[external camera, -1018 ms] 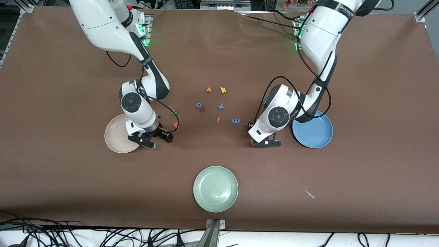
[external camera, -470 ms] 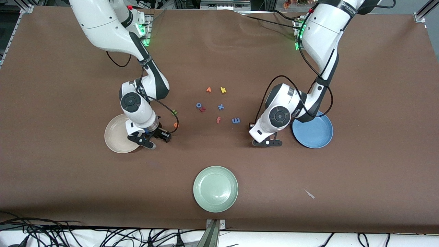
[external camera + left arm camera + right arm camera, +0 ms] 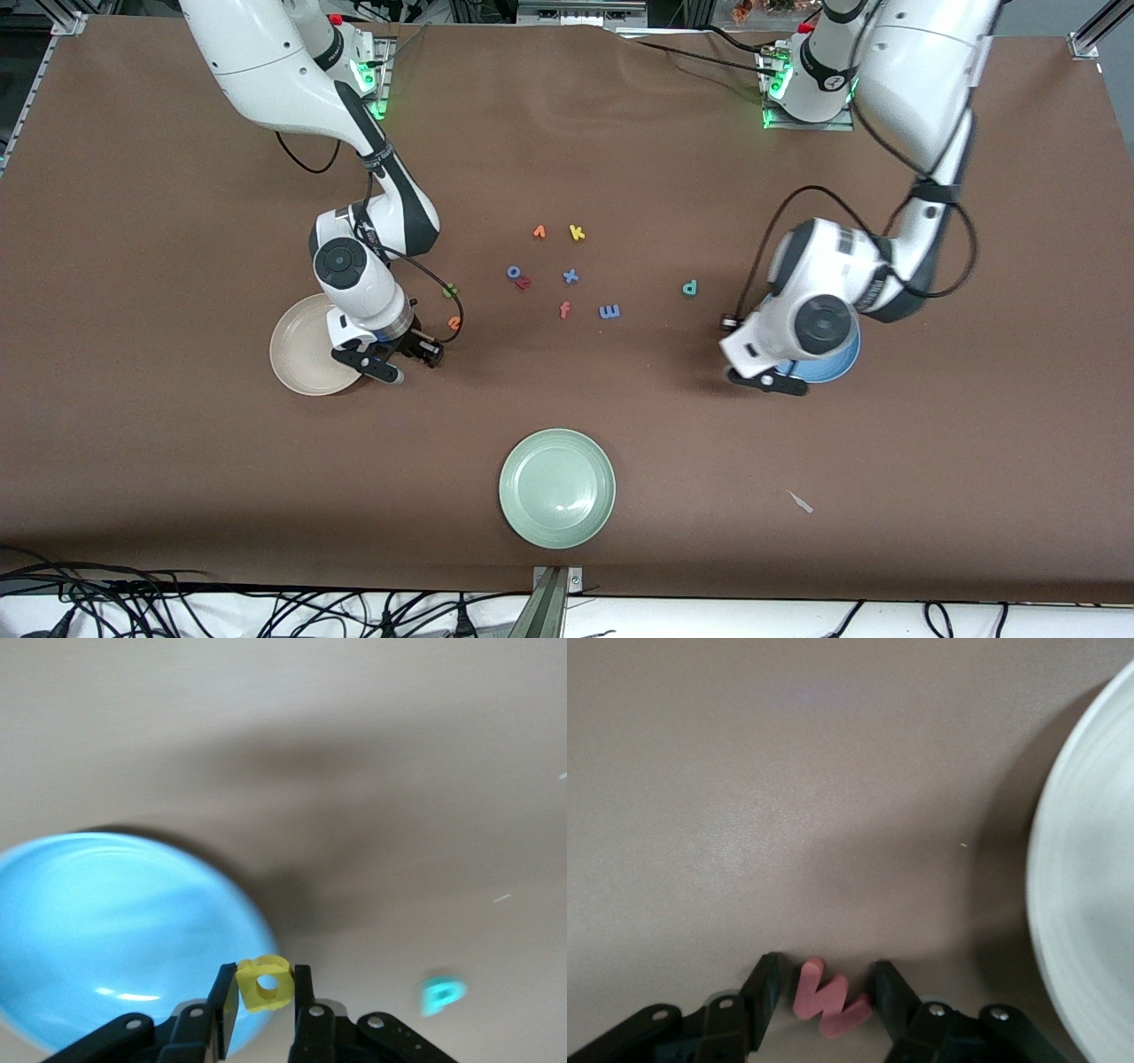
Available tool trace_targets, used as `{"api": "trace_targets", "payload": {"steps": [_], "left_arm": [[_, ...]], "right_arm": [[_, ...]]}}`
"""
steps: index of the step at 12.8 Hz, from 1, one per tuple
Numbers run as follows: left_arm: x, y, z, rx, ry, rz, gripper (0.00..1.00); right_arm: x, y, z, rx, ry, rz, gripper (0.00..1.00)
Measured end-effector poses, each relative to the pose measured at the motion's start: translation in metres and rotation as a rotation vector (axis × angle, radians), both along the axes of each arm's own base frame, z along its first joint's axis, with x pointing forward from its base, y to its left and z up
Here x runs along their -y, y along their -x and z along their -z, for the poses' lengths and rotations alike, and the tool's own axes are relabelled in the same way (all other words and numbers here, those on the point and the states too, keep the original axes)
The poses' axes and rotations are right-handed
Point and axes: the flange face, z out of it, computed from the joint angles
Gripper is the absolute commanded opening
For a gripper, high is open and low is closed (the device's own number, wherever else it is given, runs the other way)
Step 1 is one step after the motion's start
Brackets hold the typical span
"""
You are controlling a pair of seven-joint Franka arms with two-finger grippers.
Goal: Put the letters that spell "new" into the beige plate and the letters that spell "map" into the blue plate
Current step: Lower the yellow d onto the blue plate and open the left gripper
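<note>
Left gripper (image 3: 266, 992) is clamped on the yellow a (image 3: 265, 982), held up over the edge of the blue plate (image 3: 106, 930). Right gripper (image 3: 824, 992) is down at the table just beside the beige plate (image 3: 1090, 895) with its jaws narrowed around the pink w (image 3: 828, 999). I can't quite tell if the pads are actually pressing on it yet; there looks to be a sliver of gap on each side.

So both arms are mid pick-and-place, one letter each. The teal p (image 3: 689, 287) sits on the table near the blue plate, toward the left arm's end, and the blue m (image 3: 609, 311) is in the middle cluster. The green n (image 3: 450, 290) and orange e (image 3: 454, 322) lie close together near the right gripper, not far from the beige plate. Both plates look empty as far as I can see, though the left arm covers most of the blue one in the front view.

Next up, I'd guess: left just needs to get fully over the blue plate and let go. Right has to finish the squeeze, lift, and shift a short way over the beige rim.
</note>
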Motion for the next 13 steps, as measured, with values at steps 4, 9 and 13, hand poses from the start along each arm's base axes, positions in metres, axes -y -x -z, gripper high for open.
{"api": "trace_targets", "payload": {"steps": [4,9,13], "left_arm": [[-0.105,0.001,0.034,-0.037,0.041,0.046,0.81],[-0.079,0.012,0.044,0.001,0.042,0.103,1.0],[-0.002,0.029,0.003,-0.012,0.049,0.064,0.99]], "right_arm": [[-0.003,0.0,-0.003,0.004,-0.005,-0.003,0.27],[-0.004,0.0,-0.007,-0.003,-0.004,-0.004,0.61],[-0.028,0.009,-0.023,-0.022,-0.036,0.042,0.64]]}}
